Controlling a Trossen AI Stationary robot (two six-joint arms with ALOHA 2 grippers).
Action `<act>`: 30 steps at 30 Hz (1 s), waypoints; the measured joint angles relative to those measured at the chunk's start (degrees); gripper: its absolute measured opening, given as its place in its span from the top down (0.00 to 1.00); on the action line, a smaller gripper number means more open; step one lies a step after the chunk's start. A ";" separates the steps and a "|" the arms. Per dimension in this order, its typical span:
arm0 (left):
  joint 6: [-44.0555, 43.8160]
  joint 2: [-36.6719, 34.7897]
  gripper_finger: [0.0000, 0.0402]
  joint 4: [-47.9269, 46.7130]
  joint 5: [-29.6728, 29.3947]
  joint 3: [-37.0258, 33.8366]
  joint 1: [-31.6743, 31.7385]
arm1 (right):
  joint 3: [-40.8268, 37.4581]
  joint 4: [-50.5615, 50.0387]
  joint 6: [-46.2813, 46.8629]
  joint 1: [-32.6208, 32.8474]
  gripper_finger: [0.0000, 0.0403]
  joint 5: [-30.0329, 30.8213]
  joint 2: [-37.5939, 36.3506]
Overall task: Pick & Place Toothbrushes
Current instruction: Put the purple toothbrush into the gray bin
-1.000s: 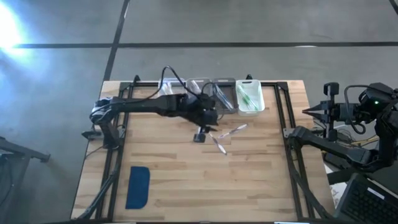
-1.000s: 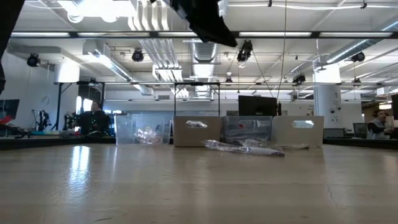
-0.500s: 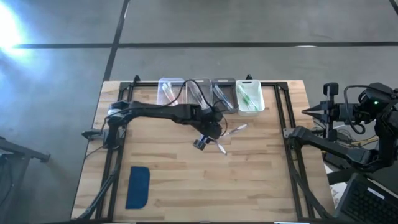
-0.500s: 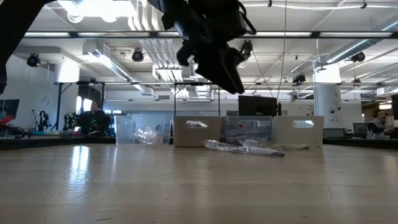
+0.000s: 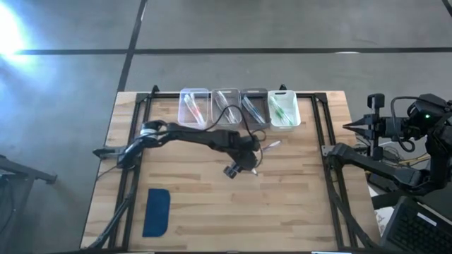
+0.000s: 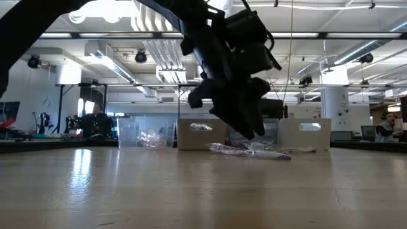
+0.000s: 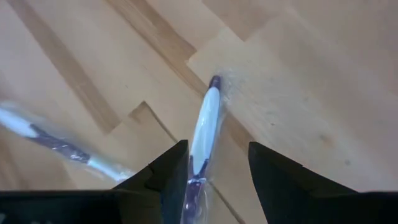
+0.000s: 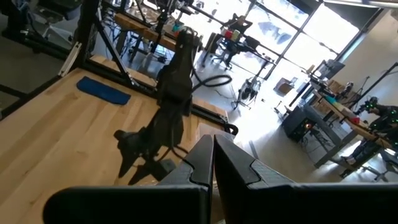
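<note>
Toothbrush [image 7: 205, 121] btwn left pincer [image 7: 214, 163] fingers (parted).

Four bins [image 5: 240, 107]; two loose toothbrushes [image 7: 204, 121]; one blue pad [image 5: 157, 212].

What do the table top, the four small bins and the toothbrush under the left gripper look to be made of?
Table top: pale wood in jointed strips, slightly glossy, with visible grain.
Four small bins: looks like thin plastic, some clear, one dark grey and one opaque white.
Toothbrush between the open fingers of the left gripper: probably glossy white plastic with a dark tip; a clear wrapper is possible.
</note>
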 joint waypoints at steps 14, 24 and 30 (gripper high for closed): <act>-0.60 5.79 0.57 2.17 -0.03 0.61 0.00 | 0.00 0.00 0.00 0.00 0.98 0.02 0.00; 1.57 5.60 0.71 0.68 0.05 0.49 -0.04 | 0.00 0.00 0.00 0.00 0.98 0.02 0.00; 2.99 5.56 0.87 -1.67 -0.08 0.98 -0.06 | 0.00 0.00 0.00 -0.02 0.98 0.02 0.00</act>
